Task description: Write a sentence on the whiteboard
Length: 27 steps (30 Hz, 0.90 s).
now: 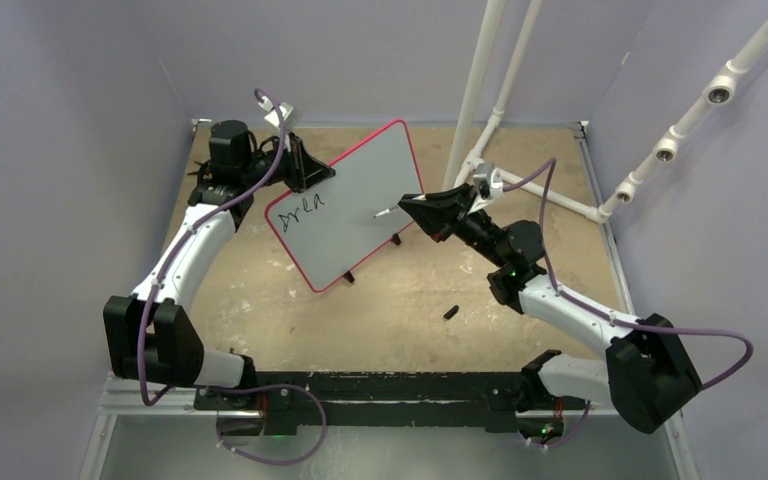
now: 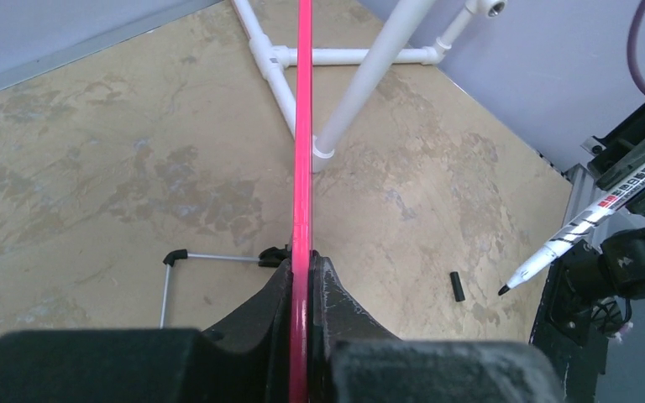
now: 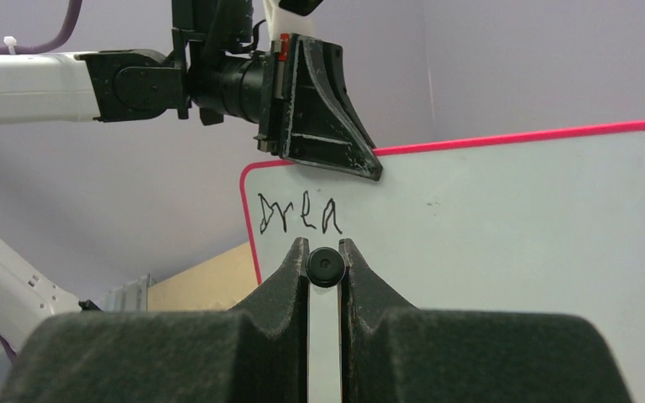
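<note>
Whiteboard (image 1: 355, 205) face was smooth, glossy; rim (image 2: 304, 126) glossy pink plastic. Marker (image 2: 588, 222) barrel was glossy plastic. Tabletop (image 1: 410, 305) beneath whiteboard was matt, mottled.

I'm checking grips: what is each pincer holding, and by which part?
Left pincer clamps the whiteboard by its red rim near the written corner. Right pincer grips the marker by its barrel.

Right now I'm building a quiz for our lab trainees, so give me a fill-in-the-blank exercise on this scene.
1. The left gripper is shut on the pink rim of the ___.
2. The right gripper is shut on an uncapped ___.
3. The black writing so far reads ___.
4. The loose black cap lies on the ___.
Missing words: whiteboard; marker; Drea; table.
</note>
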{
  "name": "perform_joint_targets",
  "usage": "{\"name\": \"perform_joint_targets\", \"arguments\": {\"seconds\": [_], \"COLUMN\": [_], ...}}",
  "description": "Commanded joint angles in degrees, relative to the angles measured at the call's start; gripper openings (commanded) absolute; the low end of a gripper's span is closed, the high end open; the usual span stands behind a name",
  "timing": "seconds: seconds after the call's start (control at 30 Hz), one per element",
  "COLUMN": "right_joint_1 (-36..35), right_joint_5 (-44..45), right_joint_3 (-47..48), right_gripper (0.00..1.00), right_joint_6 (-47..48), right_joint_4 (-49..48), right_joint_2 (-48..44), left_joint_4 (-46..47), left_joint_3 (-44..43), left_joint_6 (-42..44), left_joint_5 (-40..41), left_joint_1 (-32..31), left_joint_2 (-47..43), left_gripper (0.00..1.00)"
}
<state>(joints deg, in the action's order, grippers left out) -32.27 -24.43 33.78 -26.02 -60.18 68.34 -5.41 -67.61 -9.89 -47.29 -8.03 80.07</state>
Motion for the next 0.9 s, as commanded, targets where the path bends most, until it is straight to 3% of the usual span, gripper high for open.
{"name": "perform_joint_targets", "arguments": {"seconds": [0.0,0.3,0.87], "right_joint_1": [-2.48,-6.86,-7.38], "right_joint_5": [3.59,9.39,8.25], "right_joint_3": [2.81,8.93,19.44], "right_gripper": [0.0,0.0,0.0], "right_joint_6": [-0.84,-1.74,-1.76], "right_joint_4": [-9.03,-17.69,-14.77], "right_joint_2": [2.08,13.72,26.68], "left_joint_4": [-6.21,-7.49,-6.95], "left_joint_3": [1.81,1.96,2.2], "left_joint_6": [2.36,3.26,2.87], "left_joint_5": [-5.11,-1.51,-1.84], "left_joint_1": [-2.94,-2.95,-2.95], "left_joint_2": [0.47,2.1,2.46], "left_gripper": [0.0,0.0,0.0]}}
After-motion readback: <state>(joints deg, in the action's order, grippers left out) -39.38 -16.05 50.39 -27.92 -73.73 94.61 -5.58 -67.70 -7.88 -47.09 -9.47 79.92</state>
